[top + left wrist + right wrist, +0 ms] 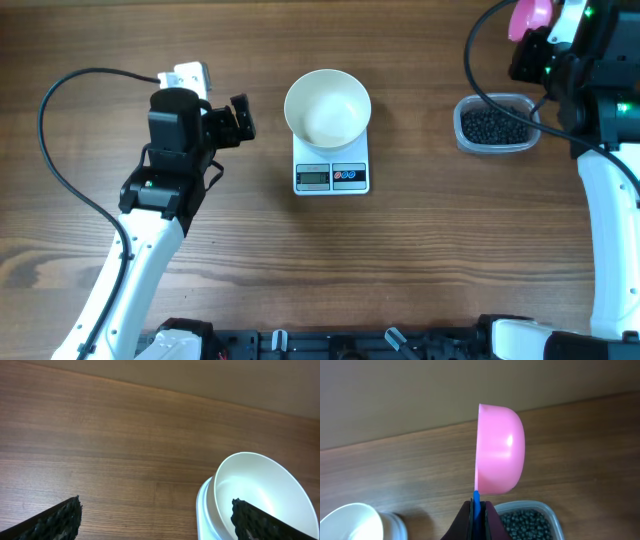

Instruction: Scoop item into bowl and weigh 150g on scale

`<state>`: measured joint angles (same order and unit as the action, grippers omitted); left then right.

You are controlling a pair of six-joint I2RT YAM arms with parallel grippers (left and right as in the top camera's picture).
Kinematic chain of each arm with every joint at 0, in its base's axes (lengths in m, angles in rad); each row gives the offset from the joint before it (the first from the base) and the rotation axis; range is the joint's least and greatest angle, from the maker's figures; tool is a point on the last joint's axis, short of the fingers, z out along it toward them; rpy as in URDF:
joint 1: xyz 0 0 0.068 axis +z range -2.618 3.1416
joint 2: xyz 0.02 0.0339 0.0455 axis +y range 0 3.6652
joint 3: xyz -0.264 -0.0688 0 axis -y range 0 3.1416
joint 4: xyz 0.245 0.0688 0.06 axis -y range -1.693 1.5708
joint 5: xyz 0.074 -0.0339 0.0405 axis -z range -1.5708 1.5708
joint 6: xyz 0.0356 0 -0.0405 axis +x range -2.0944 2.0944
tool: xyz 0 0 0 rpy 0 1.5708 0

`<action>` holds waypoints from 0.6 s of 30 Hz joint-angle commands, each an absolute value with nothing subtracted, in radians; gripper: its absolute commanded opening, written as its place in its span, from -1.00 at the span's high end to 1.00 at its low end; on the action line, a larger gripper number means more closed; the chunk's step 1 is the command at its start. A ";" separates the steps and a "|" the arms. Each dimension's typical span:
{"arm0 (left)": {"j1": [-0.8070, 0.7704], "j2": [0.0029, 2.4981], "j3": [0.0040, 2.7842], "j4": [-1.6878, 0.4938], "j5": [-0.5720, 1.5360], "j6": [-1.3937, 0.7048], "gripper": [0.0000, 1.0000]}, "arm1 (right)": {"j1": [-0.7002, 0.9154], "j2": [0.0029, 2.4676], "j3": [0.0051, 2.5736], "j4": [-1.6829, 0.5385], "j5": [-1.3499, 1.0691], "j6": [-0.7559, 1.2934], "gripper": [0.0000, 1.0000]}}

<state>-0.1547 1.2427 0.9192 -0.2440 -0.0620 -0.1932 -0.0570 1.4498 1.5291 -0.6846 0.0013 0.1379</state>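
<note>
Beads (493, 126) are lying in the clear tub (461, 138) at the right side of the table (420, 260), well apart from the bowl (327, 105). The bowl is sitting on the scale (332, 176), its inside showing bare white. Your right gripper (478, 516) is clenching the thin blue handle (476, 500) of the pink scoop (500, 450), holding it on edge above the tub with its open face turning left in the wrist view. Your left gripper (243, 118) is hanging just left of the bowl, its jaws standing wide apart and gripping nothing. You are getting no readable digits from the display (313, 178) on the scale, as it is too small to make out. The two buttons (348, 176) beside it are showing blue and red.
</note>
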 commanded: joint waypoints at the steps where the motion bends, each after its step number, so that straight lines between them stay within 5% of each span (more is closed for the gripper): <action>1: -0.148 1.246 0.921 -0.231 -0.062 -0.191 -1.00 | -0.058 1.459 1.546 -0.668 0.052 0.155 0.92; 7: -0.149 1.237 0.921 -0.338 0.147 -0.167 -1.00 | -0.057 1.459 1.546 -0.736 -0.083 0.005 0.91; 9: -0.149 1.239 0.920 -0.501 0.487 0.146 -1.00 | -0.057 1.459 1.546 -0.762 -0.092 -0.026 0.91; 11: -0.150 1.239 0.918 -0.646 0.588 0.283 -1.00 | -0.057 1.459 1.546 -0.796 -0.092 -0.025 0.91; 18: -0.258 1.239 0.893 -0.695 0.406 0.289 -1.00 | -0.060 1.475 1.546 -0.810 -0.103 -0.023 0.91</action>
<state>-0.2031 1.2434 0.9169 -0.7250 0.5144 0.3065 -0.0570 1.4551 1.5291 -0.8051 -0.0803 -0.0059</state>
